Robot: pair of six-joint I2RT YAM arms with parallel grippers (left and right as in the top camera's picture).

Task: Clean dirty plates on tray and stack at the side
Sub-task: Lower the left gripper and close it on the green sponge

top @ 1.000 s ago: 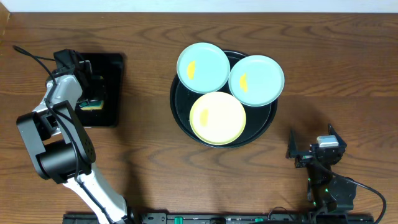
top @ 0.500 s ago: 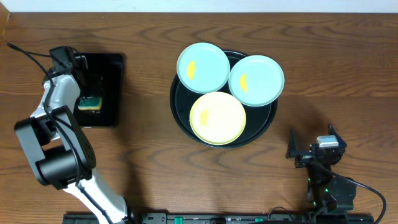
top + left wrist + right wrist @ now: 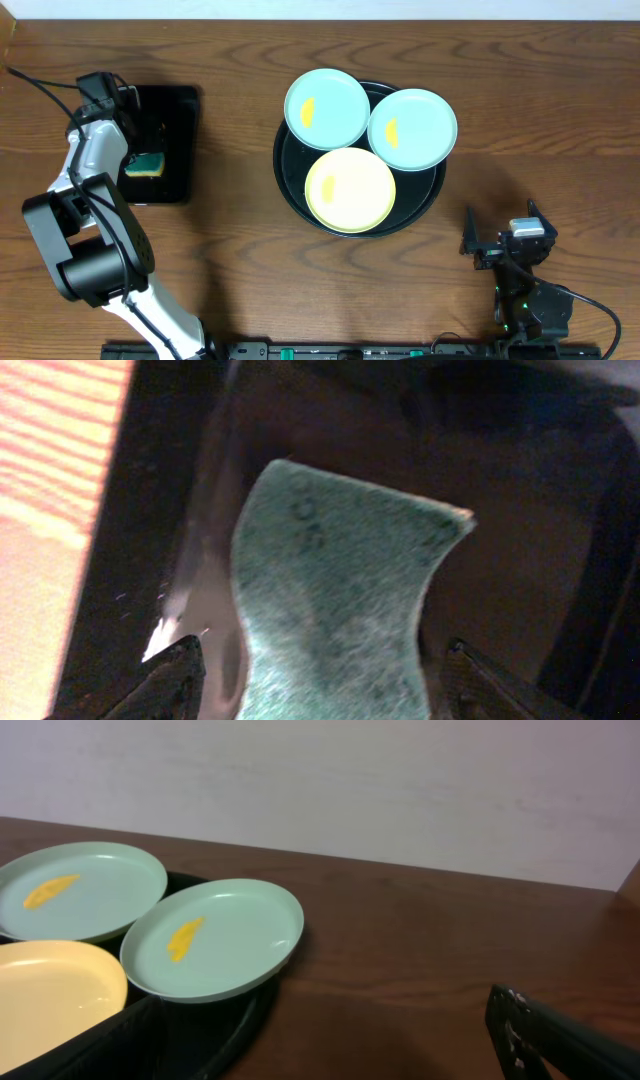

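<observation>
Three plates lie overlapping on the round black tray (image 3: 289, 172): a light blue plate (image 3: 327, 108) at the back left, a second light blue plate (image 3: 412, 129) at the back right, and a pale yellow plate (image 3: 350, 189) in front. Both blue ones carry a yellow-orange smear. My left gripper (image 3: 143, 140) hangs open over a green sponge (image 3: 330, 590); its fingertips (image 3: 172, 678) stand either side of the sponge's near end without pressing it. My right gripper (image 3: 500, 225) rests open near the front right of the table, away from the plates. Both of its fingers (image 3: 560, 1040) show in the right wrist view.
The sponge (image 3: 146, 163) lies in a small rectangular black tray (image 3: 182, 110) at the left of the wooden table. A cable trails from the left arm toward the table's left edge. Bare wood lies between the two trays and to the right of the round one.
The left arm has shifted slightly left and toward the back over the rectangular tray, uncovering more of the sponge. The plates and the right arm have not moved.
</observation>
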